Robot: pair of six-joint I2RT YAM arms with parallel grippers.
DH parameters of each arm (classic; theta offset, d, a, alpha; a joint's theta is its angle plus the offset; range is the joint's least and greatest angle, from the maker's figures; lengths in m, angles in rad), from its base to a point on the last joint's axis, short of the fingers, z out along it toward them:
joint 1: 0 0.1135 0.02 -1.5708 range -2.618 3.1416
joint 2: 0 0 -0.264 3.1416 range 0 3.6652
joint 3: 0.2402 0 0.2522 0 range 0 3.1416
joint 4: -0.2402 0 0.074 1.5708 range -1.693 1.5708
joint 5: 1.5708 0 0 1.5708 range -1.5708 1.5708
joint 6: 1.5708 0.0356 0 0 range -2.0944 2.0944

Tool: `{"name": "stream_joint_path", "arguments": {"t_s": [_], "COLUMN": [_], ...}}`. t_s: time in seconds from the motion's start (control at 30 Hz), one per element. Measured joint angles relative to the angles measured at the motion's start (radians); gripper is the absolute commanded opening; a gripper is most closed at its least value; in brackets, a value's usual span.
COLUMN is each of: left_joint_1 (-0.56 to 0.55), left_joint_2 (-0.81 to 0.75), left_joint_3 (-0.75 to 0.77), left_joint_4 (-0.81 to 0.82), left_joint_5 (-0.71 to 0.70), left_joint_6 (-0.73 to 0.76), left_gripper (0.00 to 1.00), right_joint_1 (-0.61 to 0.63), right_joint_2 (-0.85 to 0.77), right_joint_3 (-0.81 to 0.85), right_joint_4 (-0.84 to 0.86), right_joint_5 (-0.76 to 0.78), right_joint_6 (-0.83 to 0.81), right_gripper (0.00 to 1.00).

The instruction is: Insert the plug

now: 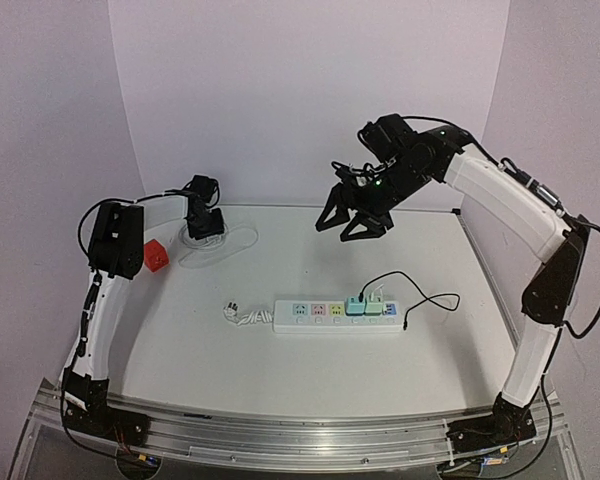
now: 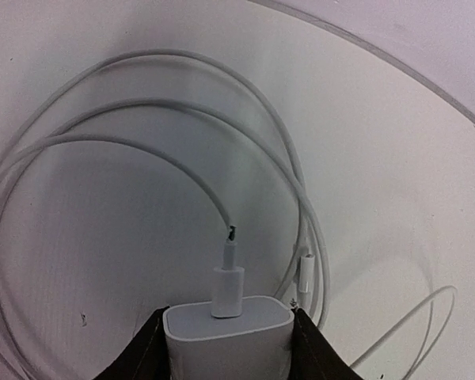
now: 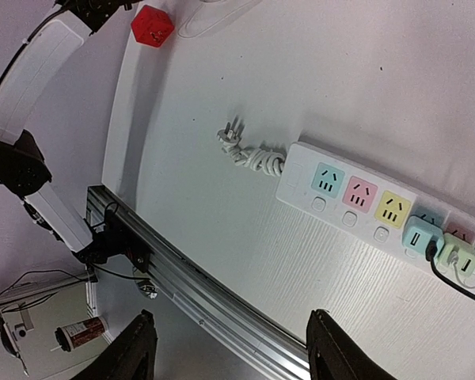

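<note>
L gripper [image 2: 227,313] sits low at the far-left of the table [image 1: 280,370], its two dark fingers [image 2: 142,352] pressed against both sides of the white charger [image 2: 226,340], so it's clamped on that block. Charger is right btwn the fingers, face in view of the wrist cam. A white USB connector [image 2: 228,289] is seated in its front face. From there the white cable [image 2: 166,54] runs out and coils in several loose loops on the tabletop ahead of the hand.

Inside the bend of the L arm in the top view, a red cube [image 1: 156,255].

Power strip [image 1: 338,315] lies mid-table, toward the R side, well apart from the L gripper and charger. Two sockets at its R end are filled: a teal adapter [image 3: 422,236] and a green adapter [image 3: 457,255] beside it, w/ a black cable [image 1: 420,295] looping off to the R. The teal, pink and yellow sockets on the strip's L part are free. Strip's own plug [image 3: 233,134] w/ bundled cord lies just off its L end.

R gripper [image 1: 348,222] hangs in the air above the table's far side, over the strip area, fingers well apart, nothing btwn them.
</note>
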Motion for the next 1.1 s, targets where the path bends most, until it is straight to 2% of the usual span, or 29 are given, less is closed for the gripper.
{"name": "stream_joint_path", "arguments": {"t_s": [0.13, 0.2, 0.4, 0.53, 0.73, 0.93, 1.1], "left_joint_1": [-0.002, -0.002, -0.004, -0.006, -0.026, -0.074, -0.174], "left_joint_2": [-0.013, -0.020, -0.111, -0.251, -0.520, -0.766, -0.869], "left_joint_3": [-0.029, -0.043, -0.196, -0.368, -0.550, -0.705, -0.815], "left_joint_4": [0.030, 0.044, 0.124, 0.228, 0.371, 0.432, 0.477], "left_joint_5": [-0.001, -0.002, -0.002, 0.069, 0.280, 0.545, 0.698], "left_joint_6": [0.031, 0.053, 0.200, 0.392, 0.741, 1.076, 1.230], "left_gripper": [0.06, 0.00, 0.00, 0.00, 0.00, 0.00, 0.00], "right_joint_1": [0.000, 0.000, 0.000, 0.000, 0.000, 0.000, 0.000], "right_joint_2": [0.000, 0.000, 0.000, 0.000, 0.000, 0.000, 0.000], "right_joint_3": [0.000, 0.000, 0.000, 0.007, 0.089, 0.200, 0.240], "right_joint_4": [0.001, 0.001, 0.002, 0.002, 0.001, 0.005, 0.004], "right_joint_5": [0.000, 0.001, 0.028, 0.074, 0.145, 0.181, 0.187], "right_joint_6": [0.000, 0.000, 0.007, 0.022, 0.025, -0.016, -0.031], "right_gripper": [0.62, 0.62, 0.61, 0.61, 0.61, 0.61, 0.65]}}
